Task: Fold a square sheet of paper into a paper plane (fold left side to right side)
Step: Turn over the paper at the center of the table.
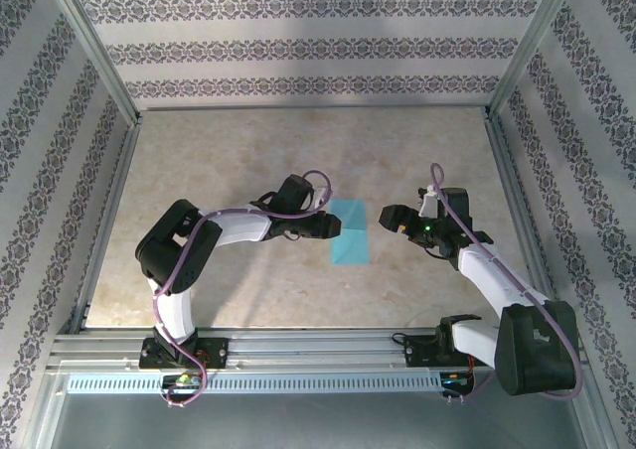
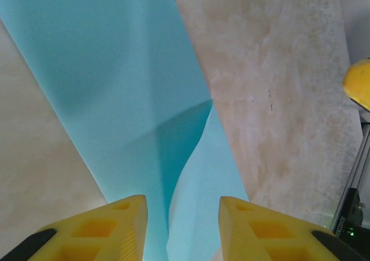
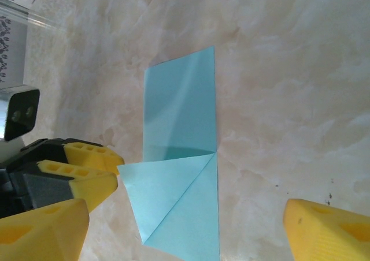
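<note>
The left gripper [image 2: 182, 203] is parted only narrowly at the left edge of the square sheet of paper [image 1: 354, 242]. The loose corner of a raised triangular flap [image 3: 165, 186] sits between its yellow fingertips [image 2: 124, 215], unpinched. The right gripper [image 3: 186, 215] gapes wide just right of the sheet, holding nothing. The sheet lies mid-table [image 1: 229, 151], between both grippers.

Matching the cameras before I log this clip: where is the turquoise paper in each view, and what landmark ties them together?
Top external: paper mid-frame, between left gripper and right gripper.
Left wrist: paper runs from upper left down between the yellow fingers.
Right wrist: paper in the middle, with a triangular flap folded at its lower end.
Shared landmark: left gripper, at the paper's edge.
</note>
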Controlling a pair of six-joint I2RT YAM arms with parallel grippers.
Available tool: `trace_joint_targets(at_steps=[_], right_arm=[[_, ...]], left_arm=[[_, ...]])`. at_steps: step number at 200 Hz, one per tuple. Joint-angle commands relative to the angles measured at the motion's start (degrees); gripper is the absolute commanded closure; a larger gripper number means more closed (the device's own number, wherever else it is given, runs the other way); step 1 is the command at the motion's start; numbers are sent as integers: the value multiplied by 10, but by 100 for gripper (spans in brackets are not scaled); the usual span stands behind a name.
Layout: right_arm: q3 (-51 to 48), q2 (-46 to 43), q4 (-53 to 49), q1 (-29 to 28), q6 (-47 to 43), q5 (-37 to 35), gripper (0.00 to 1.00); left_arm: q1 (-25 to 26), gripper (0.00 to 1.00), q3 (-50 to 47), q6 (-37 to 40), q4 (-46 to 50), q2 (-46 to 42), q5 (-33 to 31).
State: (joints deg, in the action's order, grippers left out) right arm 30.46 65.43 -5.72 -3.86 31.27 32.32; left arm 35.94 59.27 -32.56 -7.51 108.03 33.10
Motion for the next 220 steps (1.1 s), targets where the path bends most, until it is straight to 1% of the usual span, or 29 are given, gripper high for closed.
trace_joint_targets(at_steps=[1, 16, 43, 56, 76, 112, 142, 186, 220], right_arm=[[-7, -4, 17, 6, -3, 21, 14], [-5, 3, 20, 6, -5, 33, 16], [-4, 17, 31, 6, -5, 56, 21], [-5, 24, 41, 6, -1, 70, 25], [-7, 36, 61, 6, 5, 93, 29], [-8, 55, 102, -1, 21, 120, 32], [-3, 83, 141, -34, 33, 121, 32], [0, 148, 228, -85, 66, 92, 33], [10, 203, 267, -111, 76, 76, 35]], left_arm=[[4, 64, 18, 16, -12, 15, 12], [4, 70, 21, 17, -13, 21, 9], [6, 87, 19, 18, -16, 18, -5], [7, 94, 13, 19, -20, 10, -14], [7, 100, -3, 15, -35, -8, -27], [7, 100, -40, -3, -77, -44, -48], [7, 100, -65, -13, -104, -68, -63], [7, 100, -84, -19, -112, -85, -78], [7, 100, -90, -24, -116, -87, -84]])
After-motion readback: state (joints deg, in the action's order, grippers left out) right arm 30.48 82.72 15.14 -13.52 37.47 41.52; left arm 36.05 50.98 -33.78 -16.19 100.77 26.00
